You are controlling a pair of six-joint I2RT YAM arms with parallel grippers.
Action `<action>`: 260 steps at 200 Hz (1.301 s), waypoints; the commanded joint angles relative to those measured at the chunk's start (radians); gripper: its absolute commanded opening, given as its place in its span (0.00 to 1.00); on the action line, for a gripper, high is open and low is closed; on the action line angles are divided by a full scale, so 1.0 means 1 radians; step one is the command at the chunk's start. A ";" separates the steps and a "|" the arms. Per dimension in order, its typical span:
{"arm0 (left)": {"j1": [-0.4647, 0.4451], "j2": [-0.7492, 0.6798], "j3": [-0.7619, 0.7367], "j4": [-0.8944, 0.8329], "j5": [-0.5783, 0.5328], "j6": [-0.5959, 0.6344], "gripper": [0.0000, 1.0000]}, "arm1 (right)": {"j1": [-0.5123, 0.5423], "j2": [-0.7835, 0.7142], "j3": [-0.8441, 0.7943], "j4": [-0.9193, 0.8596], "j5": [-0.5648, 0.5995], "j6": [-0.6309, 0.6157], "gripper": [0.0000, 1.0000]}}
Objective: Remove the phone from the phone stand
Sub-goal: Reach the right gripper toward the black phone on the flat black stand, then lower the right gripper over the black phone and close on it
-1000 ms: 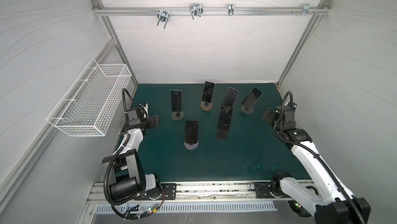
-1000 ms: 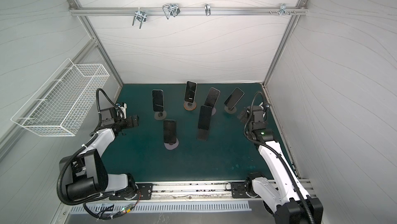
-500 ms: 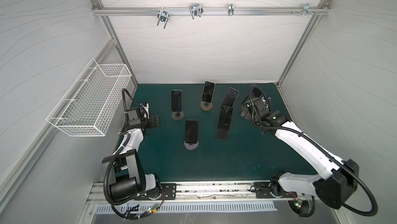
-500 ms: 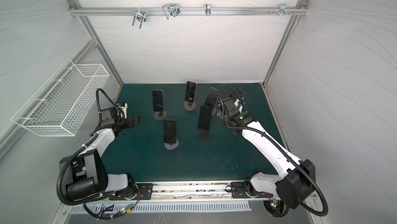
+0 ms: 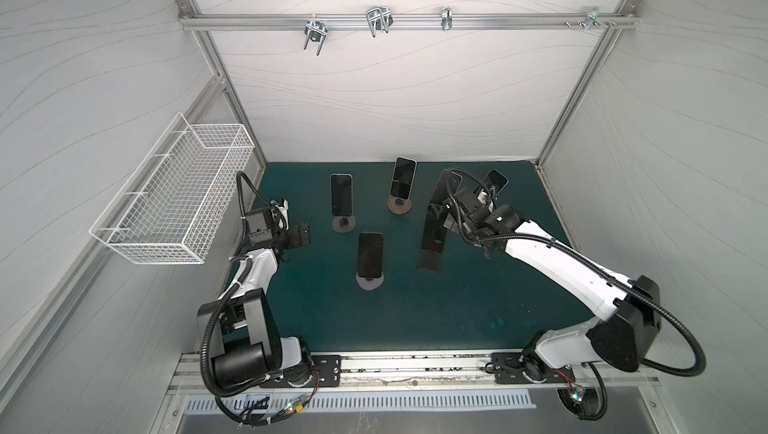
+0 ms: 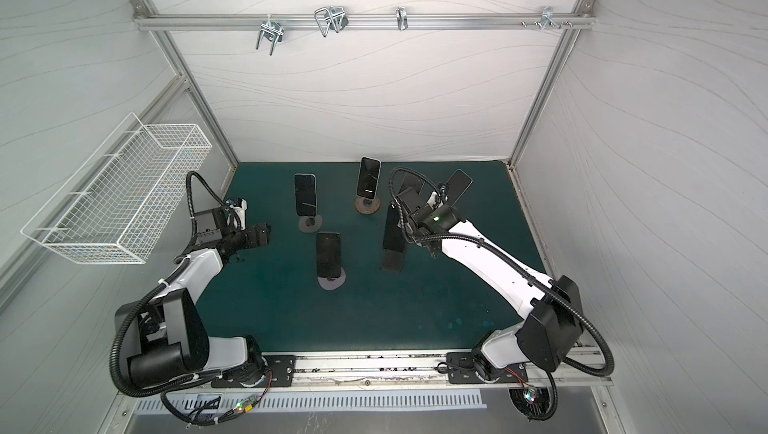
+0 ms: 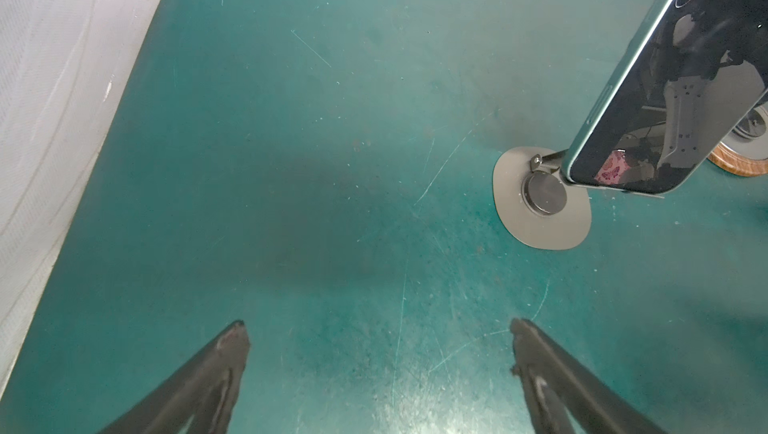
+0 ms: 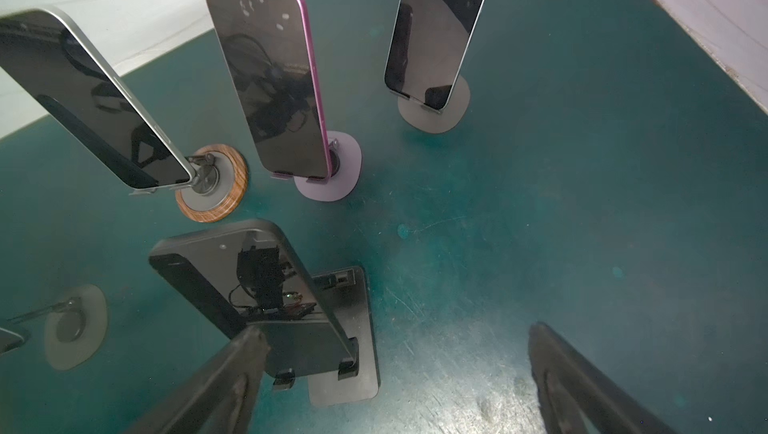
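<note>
Several phones stand on stands on the green mat. A black phone (image 5: 436, 211) (image 8: 257, 286) leans on a black flat-based phone stand (image 5: 429, 262) (image 8: 353, 386) at mid-mat. My right gripper (image 8: 395, 336) (image 5: 451, 217) hovers open just to the right of it. In the right wrist view one fingertip (image 8: 249, 340) overlaps the phone's lower edge and the other stands over bare mat. My left gripper (image 7: 378, 328) (image 5: 301, 236) is open over bare mat at the left, apart from a phone (image 7: 673, 78) on a grey round base (image 7: 540, 199).
Other phones stand on a wood-rimmed base (image 5: 400, 206), a grey base (image 5: 343, 224), a lilac base (image 5: 370, 283) and at the rear right (image 5: 494, 180). A white wire basket (image 5: 174, 199) hangs on the left wall. Walls close in three sides of the mat.
My right arm has swung from the mat's right edge to the middle, beside the black phone and in front of the rear right phone. The left arm has stayed still.
</note>
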 commanded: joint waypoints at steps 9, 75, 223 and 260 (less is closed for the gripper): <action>0.008 0.004 0.010 0.038 0.011 0.019 1.00 | 0.035 0.068 0.055 0.007 -0.031 -0.014 0.99; 0.008 -0.010 -0.006 0.048 0.016 0.021 1.00 | 0.052 0.195 0.153 0.041 -0.110 -0.099 0.99; 0.007 -0.022 -0.016 0.057 0.019 0.025 1.00 | 0.051 0.362 0.179 0.108 -0.175 -0.209 0.95; 0.007 -0.019 -0.012 0.055 0.017 0.023 1.00 | 0.048 0.363 0.166 0.110 -0.177 -0.208 0.89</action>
